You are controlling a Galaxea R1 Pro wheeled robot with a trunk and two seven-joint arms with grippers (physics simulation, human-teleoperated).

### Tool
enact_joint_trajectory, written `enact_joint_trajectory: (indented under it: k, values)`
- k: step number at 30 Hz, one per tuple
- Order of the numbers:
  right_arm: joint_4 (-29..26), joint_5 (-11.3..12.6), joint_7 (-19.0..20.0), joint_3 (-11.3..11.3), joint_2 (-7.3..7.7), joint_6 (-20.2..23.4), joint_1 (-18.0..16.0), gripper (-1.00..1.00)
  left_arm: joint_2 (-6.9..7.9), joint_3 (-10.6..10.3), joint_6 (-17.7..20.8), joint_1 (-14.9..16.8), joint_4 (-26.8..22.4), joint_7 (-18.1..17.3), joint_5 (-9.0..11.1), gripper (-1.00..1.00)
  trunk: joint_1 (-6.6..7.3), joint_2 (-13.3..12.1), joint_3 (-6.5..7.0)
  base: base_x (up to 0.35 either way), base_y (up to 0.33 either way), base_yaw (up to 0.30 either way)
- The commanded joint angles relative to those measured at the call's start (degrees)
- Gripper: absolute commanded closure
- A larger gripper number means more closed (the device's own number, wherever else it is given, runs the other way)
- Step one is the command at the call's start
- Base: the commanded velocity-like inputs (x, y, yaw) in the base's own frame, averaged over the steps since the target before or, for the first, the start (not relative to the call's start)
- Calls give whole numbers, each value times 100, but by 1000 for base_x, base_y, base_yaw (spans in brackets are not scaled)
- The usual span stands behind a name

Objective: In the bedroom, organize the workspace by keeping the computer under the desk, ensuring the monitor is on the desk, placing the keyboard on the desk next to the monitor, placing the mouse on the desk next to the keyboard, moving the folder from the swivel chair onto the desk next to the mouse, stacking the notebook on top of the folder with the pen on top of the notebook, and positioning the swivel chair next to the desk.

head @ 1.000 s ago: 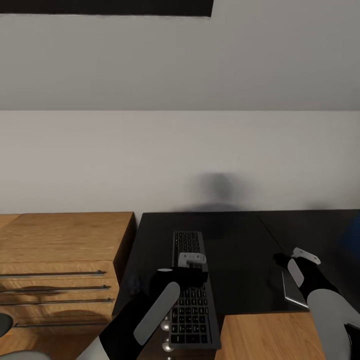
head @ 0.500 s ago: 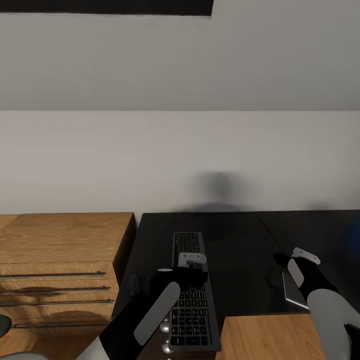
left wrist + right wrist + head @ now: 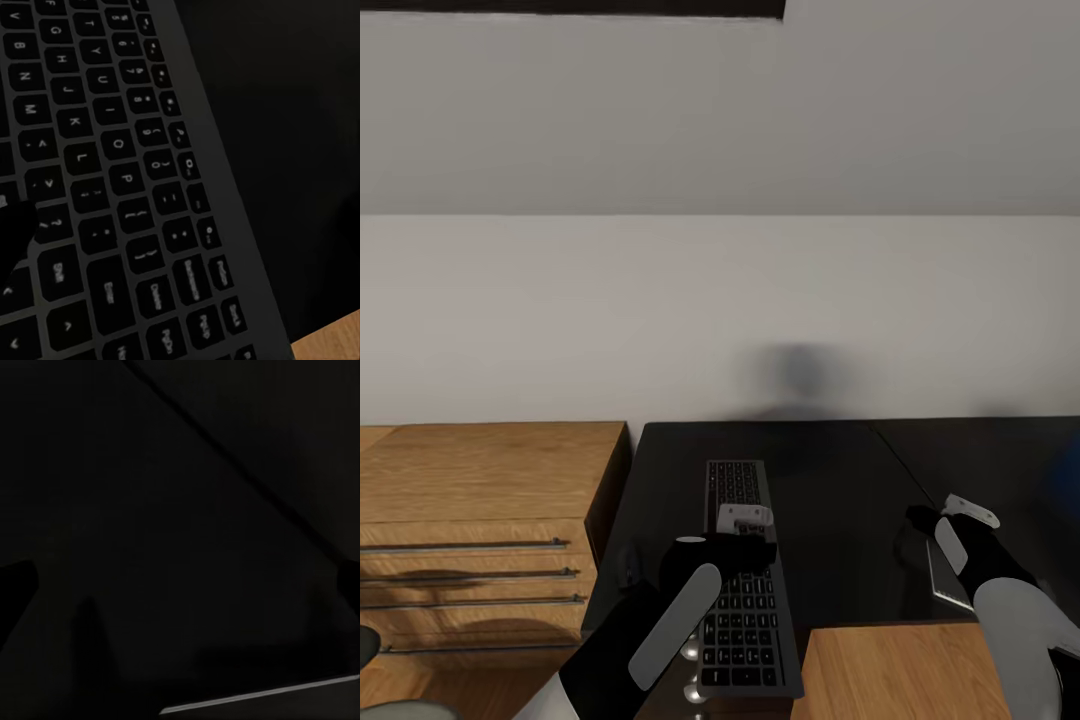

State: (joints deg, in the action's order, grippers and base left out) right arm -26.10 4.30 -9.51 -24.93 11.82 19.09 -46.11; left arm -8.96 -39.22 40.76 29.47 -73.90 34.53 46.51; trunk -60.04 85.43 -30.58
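Jaws of my left gripper (image 3: 745,535) hovered low over the slim silver-grey keyboard with rows of small dark keys (image 3: 744,580), near its middle; whether they were spread or pressed together I could not tell from either the head or the left wrist view. Right gripper (image 3: 945,517) hung just above the matte black tabletop (image 3: 830,500) beside a thin dark flat item with a pale edge (image 3: 948,588); its jaws were likewise unreadable.

Change over the last second: almost none in the arms. Both grippers kept their places relative to the keyboard and tabletop. The whole head picture slid slightly, so I put that down to the camera tilting, not to anything moving on the tabletop.

Keyboard lay flat on the tabletop, long axis running away from me, near end overhanging or close to the front edge beside the oak drawer unit with bar handles (image 3: 480,520). Left wrist view showed its keys (image 3: 112,187) close up.

Judgement: the keyboard appeared placed; monitor adjacency could not be checked.
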Motion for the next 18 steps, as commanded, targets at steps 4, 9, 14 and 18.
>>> enact_joint_trajectory:
  k: [4, 9, 14, 18]
  values:
    - [-9, 42, -30, -2, 3, 24, -3, -100, 0, -7, 2, 6, -8, 58, 60, -100, -1, 5, -7, 0, 0, 0]
    - [-9, 37, -36, -3, 4, 24, -3, -100, 0, -7, 2, 6, -8, 55, 60, -100, -88, 165, -78, 0, 0, 0]
    - [-9, 36, -44, -3, 4, 24, -3, -100, 1, -7, 2, 6, -8, 53, 60, -100, -176, 326, -150, 0, 0, 0]
    - [-9, 36, -50, -3, 5, 24, -3, -100, 10, -6, 2, 6, -6, 37, 60, -100, -176, 326, -150, 0, 0, 0]
